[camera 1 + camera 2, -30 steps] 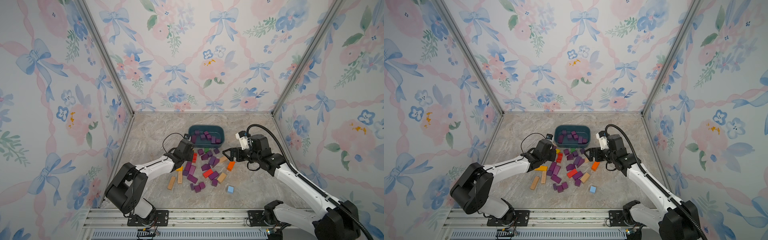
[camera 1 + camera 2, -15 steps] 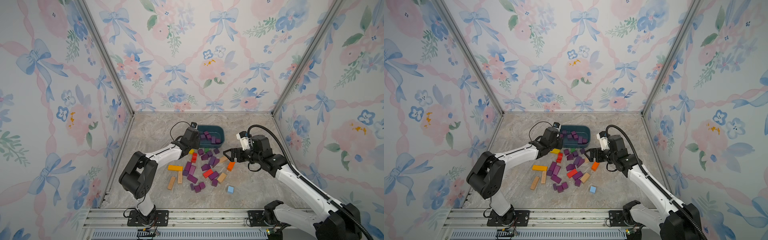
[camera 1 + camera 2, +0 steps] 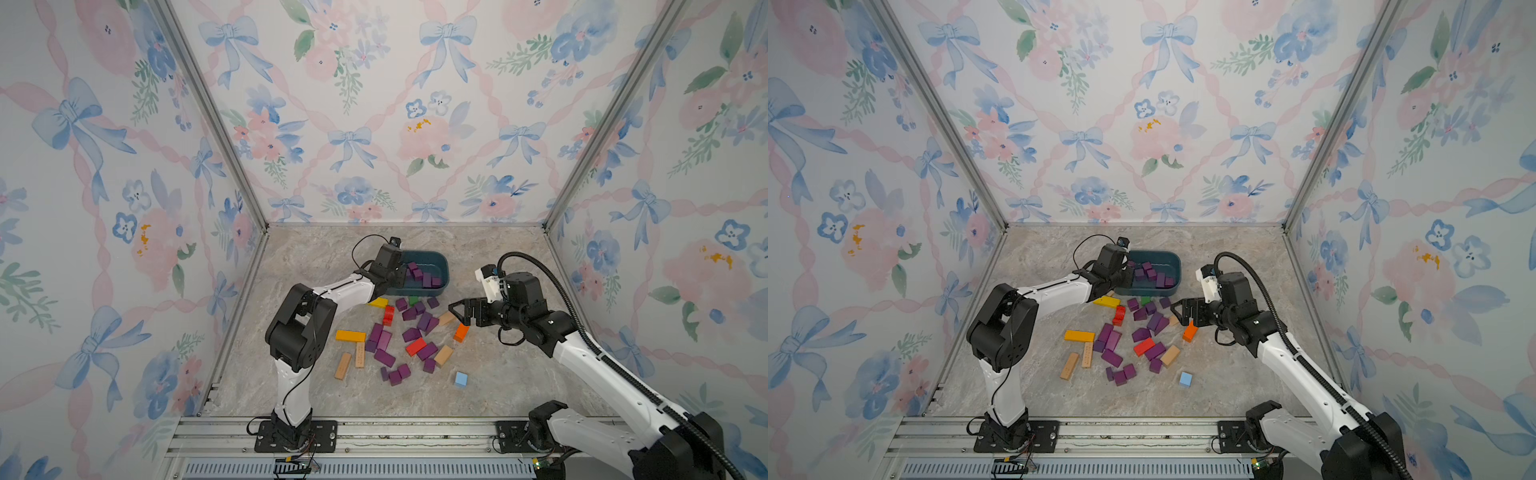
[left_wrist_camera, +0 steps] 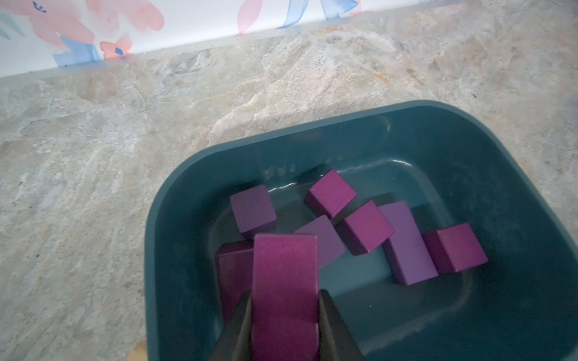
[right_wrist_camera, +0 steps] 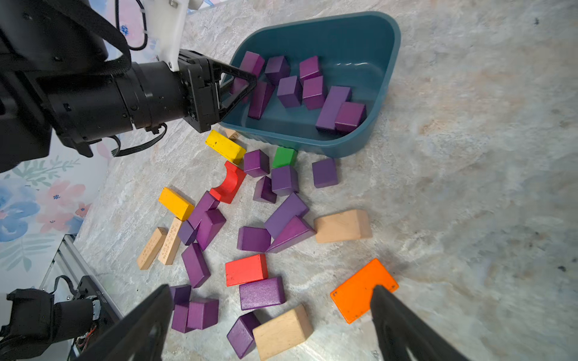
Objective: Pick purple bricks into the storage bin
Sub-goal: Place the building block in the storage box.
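Purple bricks [image 3: 424, 321]: another arrives at the storage bin [image 4: 469, 147]. The held brick [image 4: 284, 281] is pinched in the left claw [image 5: 247, 82], just inside the bin's left end and above some seven already delivered. A second earlier this claw sat low beside the bin's near-left corner; the arm has since swung over the rim, so release looks next. The right claw [image 3: 456, 311] has not moved, spread wide above an orange block [image 3: 460, 332]. Over a dozen purple pieces remain mid-counter [image 3: 498, 374].

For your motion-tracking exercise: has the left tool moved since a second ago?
Yes. The left tool moved from beside the storage bin, at its near corner, to over its left end.
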{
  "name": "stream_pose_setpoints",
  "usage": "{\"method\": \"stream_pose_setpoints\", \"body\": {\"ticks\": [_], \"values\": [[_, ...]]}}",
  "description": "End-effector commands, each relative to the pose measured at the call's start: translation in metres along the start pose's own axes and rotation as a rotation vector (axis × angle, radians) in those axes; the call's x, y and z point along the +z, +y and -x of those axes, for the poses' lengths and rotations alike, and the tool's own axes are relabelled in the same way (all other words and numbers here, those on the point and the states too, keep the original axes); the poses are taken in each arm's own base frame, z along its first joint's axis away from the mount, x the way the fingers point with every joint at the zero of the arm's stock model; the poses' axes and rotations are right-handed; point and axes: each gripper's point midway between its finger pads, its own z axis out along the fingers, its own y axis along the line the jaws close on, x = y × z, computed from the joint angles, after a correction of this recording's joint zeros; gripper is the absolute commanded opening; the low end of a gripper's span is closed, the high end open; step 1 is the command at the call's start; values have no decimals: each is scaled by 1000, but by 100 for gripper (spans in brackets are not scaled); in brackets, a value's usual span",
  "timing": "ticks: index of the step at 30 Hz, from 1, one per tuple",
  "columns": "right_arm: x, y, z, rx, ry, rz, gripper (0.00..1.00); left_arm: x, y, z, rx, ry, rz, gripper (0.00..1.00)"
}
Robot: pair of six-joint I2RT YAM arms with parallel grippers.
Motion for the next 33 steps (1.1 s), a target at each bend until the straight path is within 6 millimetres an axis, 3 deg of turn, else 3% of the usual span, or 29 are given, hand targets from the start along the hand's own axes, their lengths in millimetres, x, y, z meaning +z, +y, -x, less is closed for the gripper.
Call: {"method": "stream_pose_setpoints", "body": {"ticks": [1, 4, 8, 14, 23, 29, 33], "values": [[1, -11, -8, 24, 28, -31, 97, 8, 0, 3, 2, 3, -13, 38], [0, -13, -7, 25, 26, -32, 97, 7, 1, 5, -4, -3, -7, 59], [1, -15, -8, 29, 31, -35, 97, -1, 5, 11, -7, -24, 11, 72], [2, -18, -8, 47, 45, -58, 97, -28, 12, 29, -30, -82, 40, 74], [19, -33, -20, 76, 103, -112, 97, -86, 12, 53, -64, -232, 10, 76], [32, -27, -27, 32, 140, -135, 97, -127, 9, 50, -59, -351, -30, 77], [48, -24, -32, -2, 177, -151, 98, -146, 12, 31, -65, -402, -48, 79]]}}
